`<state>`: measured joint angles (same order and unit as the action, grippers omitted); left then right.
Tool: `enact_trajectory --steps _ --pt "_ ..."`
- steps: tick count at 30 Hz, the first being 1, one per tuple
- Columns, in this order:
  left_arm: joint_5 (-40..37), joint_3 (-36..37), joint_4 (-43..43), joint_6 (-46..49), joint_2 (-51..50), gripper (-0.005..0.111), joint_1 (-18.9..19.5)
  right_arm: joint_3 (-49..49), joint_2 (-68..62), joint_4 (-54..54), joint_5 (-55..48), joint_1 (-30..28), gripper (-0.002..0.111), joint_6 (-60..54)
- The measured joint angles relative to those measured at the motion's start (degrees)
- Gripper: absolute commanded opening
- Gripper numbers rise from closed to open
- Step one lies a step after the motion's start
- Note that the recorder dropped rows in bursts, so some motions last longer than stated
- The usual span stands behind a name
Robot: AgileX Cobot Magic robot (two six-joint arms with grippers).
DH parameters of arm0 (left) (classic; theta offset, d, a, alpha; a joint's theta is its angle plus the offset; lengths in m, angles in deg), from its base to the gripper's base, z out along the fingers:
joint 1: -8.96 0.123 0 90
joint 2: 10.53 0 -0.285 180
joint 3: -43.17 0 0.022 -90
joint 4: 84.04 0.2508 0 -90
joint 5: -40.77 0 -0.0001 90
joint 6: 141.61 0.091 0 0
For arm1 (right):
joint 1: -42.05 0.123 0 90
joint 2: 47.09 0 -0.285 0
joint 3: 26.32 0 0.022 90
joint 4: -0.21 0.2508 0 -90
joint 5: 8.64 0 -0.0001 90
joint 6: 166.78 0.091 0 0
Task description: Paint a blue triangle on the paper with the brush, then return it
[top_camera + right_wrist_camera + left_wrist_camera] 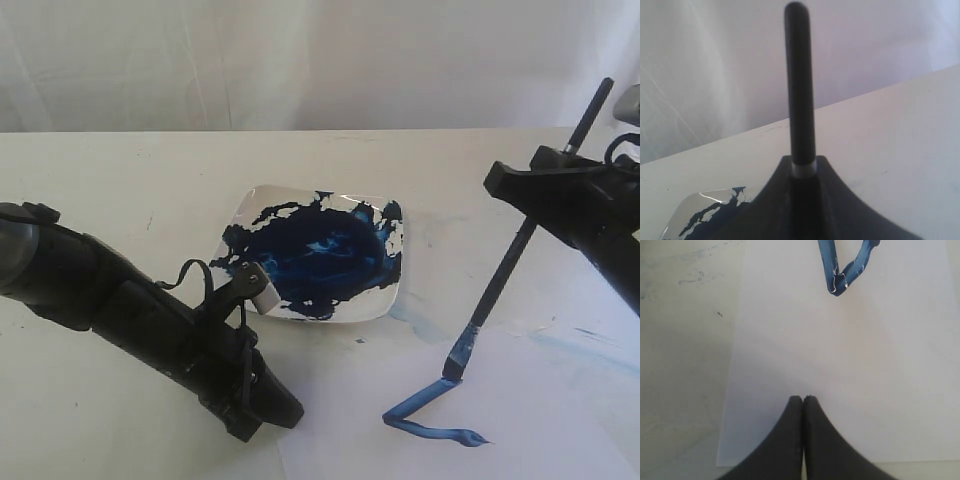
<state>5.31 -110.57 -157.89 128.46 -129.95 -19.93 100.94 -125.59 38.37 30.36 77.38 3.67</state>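
Observation:
The brush (503, 280) stands tilted, and its blue-stained bristles touch the paper (560, 420) at the top of a fresh stroke. My right gripper (540, 185) is shut on its black handle, which sticks up past the fingers in the right wrist view (800, 85). The blue triangle (425, 415) shows as two thick glossy strokes meeting at a corner, open on one side. In the left wrist view the same strokes (840, 275) lie beyond my left gripper (803, 398). That gripper is shut with nothing in it, low over the paper (840, 365) near its edge.
A white square plate (372, 308) smeared with a big dark-blue blotch sits mid-table, between the two arms. Pale blue smears (420, 325) mark the tabletop right of it. My left arm (120, 305) lies across the lower left. A white curtain (300, 60) backs the table.

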Motion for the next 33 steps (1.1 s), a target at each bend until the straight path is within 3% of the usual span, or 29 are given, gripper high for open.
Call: enact_trajectory --steps 33 --pt "0.0 0.0 0.0 0.0 0.0 0.0 0.0 0.0 -1.9 0.4 0.3 0.0 0.0 0.0"
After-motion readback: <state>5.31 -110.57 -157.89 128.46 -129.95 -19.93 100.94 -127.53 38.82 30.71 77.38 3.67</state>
